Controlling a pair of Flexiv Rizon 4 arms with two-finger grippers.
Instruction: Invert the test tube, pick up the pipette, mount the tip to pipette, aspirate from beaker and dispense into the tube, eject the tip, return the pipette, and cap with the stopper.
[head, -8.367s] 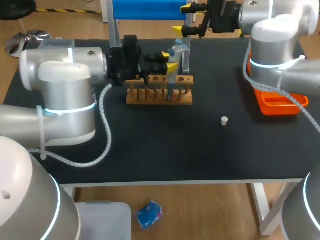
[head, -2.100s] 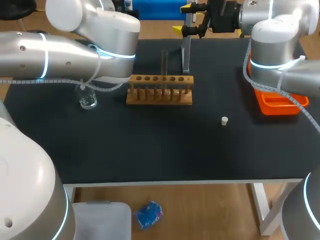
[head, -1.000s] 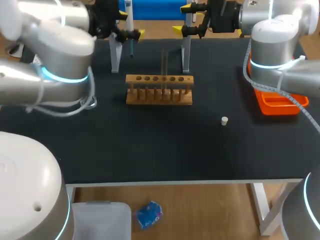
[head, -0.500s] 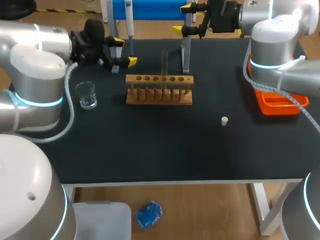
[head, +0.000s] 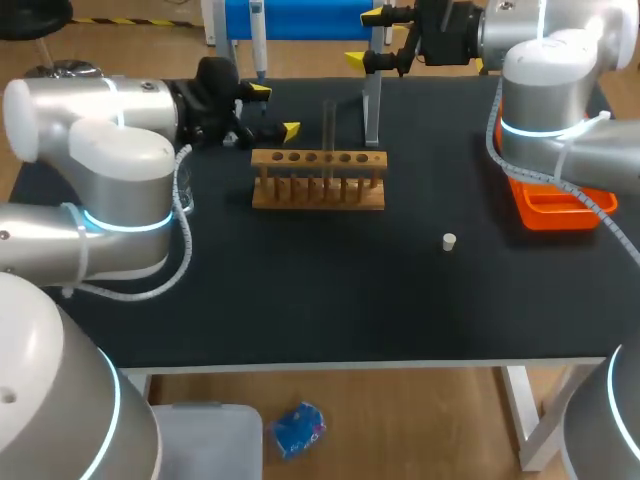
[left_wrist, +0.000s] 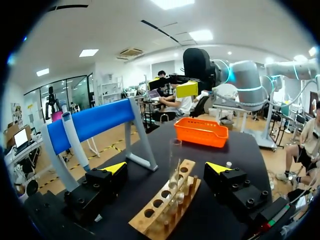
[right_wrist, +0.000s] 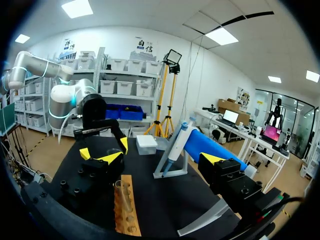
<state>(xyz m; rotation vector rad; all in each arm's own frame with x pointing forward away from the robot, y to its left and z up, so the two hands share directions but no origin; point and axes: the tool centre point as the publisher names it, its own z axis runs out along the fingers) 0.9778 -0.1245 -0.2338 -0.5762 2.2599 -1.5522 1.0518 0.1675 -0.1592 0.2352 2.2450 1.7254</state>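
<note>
My left pincer (head: 274, 110) hangs spread and empty beside the rack (head: 318, 182), where the test tube (head: 328, 125) stands upright. The pipette (head: 258, 40) hangs on its stand, so I judge capping comes next: reach the stopper (head: 449, 241), lying well apart on the desk (head: 300, 290). My right pincer (head: 365, 38) is spread too.

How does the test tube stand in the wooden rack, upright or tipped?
Upright: the test tube rises straight from a hole near the middle of the wooden rack.

Lab: wooden test-tube rack (head: 318, 186), hanging pipette (head: 258, 38)
</note>
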